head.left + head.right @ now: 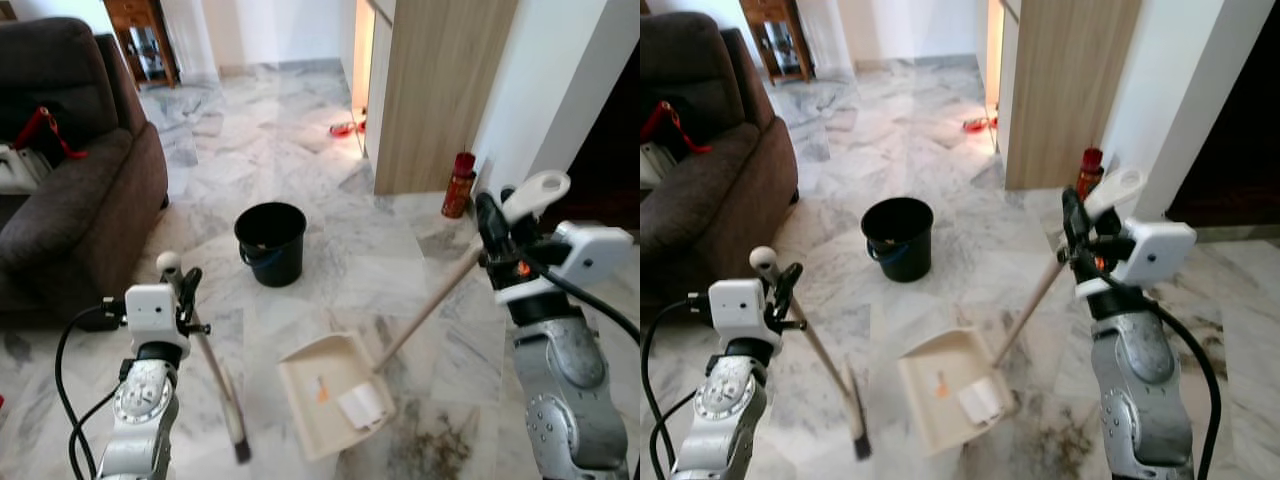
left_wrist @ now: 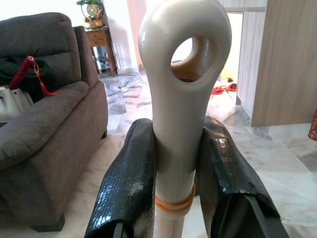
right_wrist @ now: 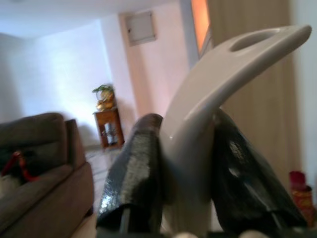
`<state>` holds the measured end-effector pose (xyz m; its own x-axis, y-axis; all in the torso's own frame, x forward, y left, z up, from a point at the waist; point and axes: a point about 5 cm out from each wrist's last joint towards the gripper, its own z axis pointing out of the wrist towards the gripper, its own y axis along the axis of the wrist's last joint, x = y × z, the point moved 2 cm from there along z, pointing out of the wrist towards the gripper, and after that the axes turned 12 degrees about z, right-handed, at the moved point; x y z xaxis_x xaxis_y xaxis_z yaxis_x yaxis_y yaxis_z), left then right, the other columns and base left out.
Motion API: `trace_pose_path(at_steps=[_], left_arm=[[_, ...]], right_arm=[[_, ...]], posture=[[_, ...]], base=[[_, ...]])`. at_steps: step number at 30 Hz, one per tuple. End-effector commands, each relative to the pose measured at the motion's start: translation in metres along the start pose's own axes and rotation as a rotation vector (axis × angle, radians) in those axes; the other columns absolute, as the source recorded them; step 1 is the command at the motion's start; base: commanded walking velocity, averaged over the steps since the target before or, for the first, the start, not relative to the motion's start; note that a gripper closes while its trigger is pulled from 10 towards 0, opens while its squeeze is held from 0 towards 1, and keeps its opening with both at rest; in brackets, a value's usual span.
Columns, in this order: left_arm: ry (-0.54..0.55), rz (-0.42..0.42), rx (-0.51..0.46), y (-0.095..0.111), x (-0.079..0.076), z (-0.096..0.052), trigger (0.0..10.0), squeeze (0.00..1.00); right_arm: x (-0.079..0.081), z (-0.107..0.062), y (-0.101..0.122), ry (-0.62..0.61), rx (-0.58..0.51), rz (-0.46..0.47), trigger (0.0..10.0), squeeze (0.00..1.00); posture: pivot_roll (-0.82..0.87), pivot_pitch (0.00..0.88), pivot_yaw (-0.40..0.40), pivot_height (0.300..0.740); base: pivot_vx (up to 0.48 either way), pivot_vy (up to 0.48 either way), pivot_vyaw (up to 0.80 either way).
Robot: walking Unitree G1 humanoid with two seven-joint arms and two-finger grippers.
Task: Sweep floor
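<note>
The left tool (image 1: 182,290) is pressed together on the top of a slim cream broom handle with a looped end (image 2: 184,74), both black fingers (image 2: 130,183) being seen clamped against its sides just under the hanging hole. From that grip the handle is slanted down and forward to a dark bristle head (image 1: 238,440), which is rested on the white-grey marble floor (image 1: 330,250) just beside the near corner of the pan; the high hold is judged to give the arm long, light strokes. The right tool (image 1: 495,232) is likewise closed on the curved cream grip of a long-handled dustpan (image 3: 208,114), the slotted end standing clear above the fingers. Its wooden-coloured shaft (image 1: 425,310) is angled down to the cream plastic dustpan tray (image 1: 310,395), which is laid flat on the floor between the two arms with its open lip turned toward the broom, so that debris can be pushed in. A white scrap (image 1: 362,405) and a small orange fleck (image 1: 322,390) are already lying in the tray. Beyond the tray a round black bucket (image 1: 271,243) is stood, probably for emptying. Near the left tool a dark brown fabric sofa (image 1: 80,190) is placed, and near the right tool a red spray can (image 1: 459,185) is stood against a pale wooden cabinet (image 1: 440,90).
</note>
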<state>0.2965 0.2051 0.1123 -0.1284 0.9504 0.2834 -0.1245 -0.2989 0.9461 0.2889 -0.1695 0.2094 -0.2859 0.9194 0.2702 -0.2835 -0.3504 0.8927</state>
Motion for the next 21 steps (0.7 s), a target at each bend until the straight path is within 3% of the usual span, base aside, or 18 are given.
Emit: trace_pose_path(at_steps=[1, 21], left_arm=[[0.006, 0.020, -0.037, 0.008, 0.003, 0.004, 10.0, 0.00], [0.007, 0.034, -0.046, 0.009, 0.000, 0.002, 10.0, 0.00]], right_arm=[[0.013, 0.003, 0.013, 0.047, -0.052, 0.004, 10.0, 0.00], [0.016, 0.032, 0.016, -0.038, -0.102, 0.072, 10.0, 0.00]], posture=[[-0.04, 0.000, 0.059, 0.740], [-0.02, 0.000, 0.036, 0.740]], base=[[0.247, 0.000, 0.00], [0.261, 0.000, 0.00]])
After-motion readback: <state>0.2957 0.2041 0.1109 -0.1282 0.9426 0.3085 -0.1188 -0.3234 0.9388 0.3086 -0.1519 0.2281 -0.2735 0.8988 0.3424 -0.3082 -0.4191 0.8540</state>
